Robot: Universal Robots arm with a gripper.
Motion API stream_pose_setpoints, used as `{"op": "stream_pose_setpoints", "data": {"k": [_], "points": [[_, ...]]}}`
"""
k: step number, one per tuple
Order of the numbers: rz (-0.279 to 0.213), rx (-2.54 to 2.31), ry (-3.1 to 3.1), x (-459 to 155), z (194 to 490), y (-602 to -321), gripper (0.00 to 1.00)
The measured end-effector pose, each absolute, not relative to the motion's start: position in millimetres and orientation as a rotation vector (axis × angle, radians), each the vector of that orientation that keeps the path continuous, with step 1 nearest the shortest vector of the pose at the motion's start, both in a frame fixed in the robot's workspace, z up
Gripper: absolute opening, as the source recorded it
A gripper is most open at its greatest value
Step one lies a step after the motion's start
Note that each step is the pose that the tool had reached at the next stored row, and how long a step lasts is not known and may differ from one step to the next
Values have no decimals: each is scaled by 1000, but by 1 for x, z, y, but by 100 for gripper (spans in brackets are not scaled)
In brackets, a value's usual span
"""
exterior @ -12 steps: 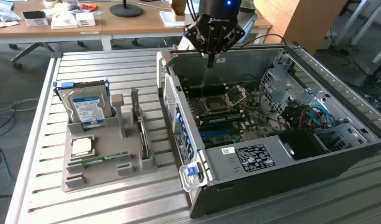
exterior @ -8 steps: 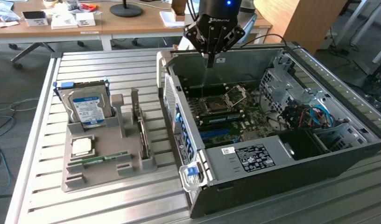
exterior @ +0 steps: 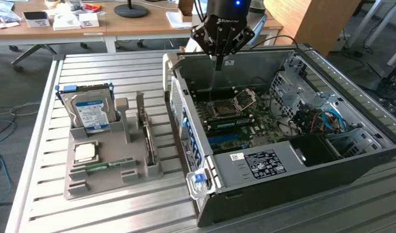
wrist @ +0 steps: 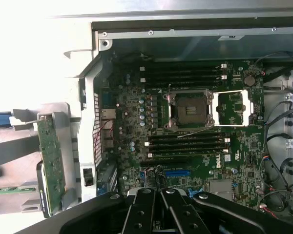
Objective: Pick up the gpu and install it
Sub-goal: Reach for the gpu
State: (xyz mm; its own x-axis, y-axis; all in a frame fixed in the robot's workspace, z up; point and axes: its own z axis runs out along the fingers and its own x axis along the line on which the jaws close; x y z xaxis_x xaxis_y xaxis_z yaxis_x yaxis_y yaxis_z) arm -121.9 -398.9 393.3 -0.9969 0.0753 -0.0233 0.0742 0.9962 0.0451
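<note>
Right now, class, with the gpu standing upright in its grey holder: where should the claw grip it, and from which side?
Likely the top edge of the gpu, from straight above. It stands on edge in the grey holder, slots holding its lower edge, so the claw can close across its flat faces.

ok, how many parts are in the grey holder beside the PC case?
4 in the grey holder: hard drive upright at the far end, graphics card on edge along the side nearest the case, square chip lying flat, memory stick on edge beside it. Anything smaller may be hidden.
</note>
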Motion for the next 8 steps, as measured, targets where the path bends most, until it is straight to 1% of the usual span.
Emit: {"op": "stream_pose_setpoints", "data": {"k": [8], "points": [[69,117,3114,-134,393,-399,11]]}}
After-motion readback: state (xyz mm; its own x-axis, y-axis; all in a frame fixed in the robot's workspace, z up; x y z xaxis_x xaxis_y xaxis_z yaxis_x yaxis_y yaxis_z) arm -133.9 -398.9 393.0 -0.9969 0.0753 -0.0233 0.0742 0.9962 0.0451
